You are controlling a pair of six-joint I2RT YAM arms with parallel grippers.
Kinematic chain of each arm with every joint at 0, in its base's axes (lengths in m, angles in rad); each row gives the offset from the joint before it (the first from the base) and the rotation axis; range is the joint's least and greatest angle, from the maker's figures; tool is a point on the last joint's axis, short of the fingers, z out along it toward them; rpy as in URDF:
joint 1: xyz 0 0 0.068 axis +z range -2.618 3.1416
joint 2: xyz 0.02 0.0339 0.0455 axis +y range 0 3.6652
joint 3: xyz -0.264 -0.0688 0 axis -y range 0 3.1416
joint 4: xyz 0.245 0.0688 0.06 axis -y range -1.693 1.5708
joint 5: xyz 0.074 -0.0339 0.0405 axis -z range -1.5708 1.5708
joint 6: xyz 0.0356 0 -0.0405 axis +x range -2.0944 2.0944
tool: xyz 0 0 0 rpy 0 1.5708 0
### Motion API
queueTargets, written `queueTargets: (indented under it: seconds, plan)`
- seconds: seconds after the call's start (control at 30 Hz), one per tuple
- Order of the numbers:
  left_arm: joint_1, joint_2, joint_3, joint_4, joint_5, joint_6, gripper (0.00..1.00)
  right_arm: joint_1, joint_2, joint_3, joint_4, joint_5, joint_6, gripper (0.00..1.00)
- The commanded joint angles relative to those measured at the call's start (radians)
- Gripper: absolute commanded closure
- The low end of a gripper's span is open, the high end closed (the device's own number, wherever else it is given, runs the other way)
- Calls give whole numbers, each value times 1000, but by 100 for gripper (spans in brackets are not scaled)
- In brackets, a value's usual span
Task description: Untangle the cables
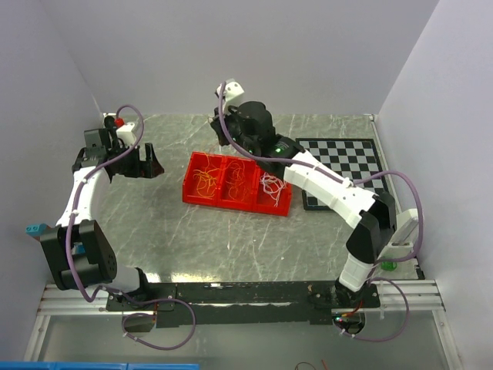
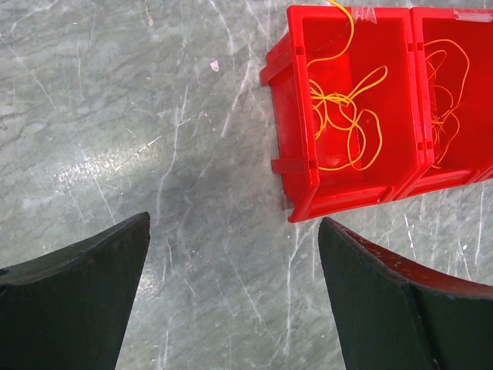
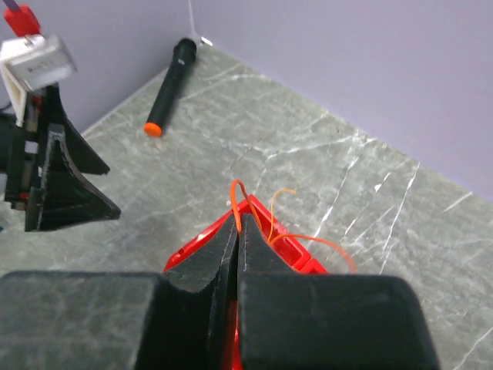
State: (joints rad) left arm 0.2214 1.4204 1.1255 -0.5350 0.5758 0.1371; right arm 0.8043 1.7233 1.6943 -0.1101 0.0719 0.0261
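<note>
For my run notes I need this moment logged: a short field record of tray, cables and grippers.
tray: red tray, three compartments
cables, left to right in the top view: yellow cables, orange cables, white cables
left gripper: open, above the table beside the tray
right gripper: shut on orange strand, above the tray

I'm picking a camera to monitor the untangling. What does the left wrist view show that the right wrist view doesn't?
Only left wrist: the yellow cable looped inside the end compartment of the red tray. Only right wrist: the right gripper shut on an orange cable above the tray, and a black marker near the wall. Both: the red tray, the table and the open left gripper.
</note>
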Motion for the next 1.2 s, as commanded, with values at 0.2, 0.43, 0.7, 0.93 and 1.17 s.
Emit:
queueTargets:
  seconds: [0.2,0.43,0.7,0.93,1.17]
  plan:
    - [7,-20,-16,20,10,13,6,-8,-30,-113,78,23,12,100]
    - [6,-6,-13,24,19,13,6,-17,1,-128,79,17,41,100]
    - [12,3,-26,30,19,25,6,-22,28,-159,96,17,81,100]
    - [16,5,-27,32,21,30,6,-25,6,-286,150,55,130,100]
    - [18,8,-21,30,29,24,6,-31,-28,-418,174,68,195,100]
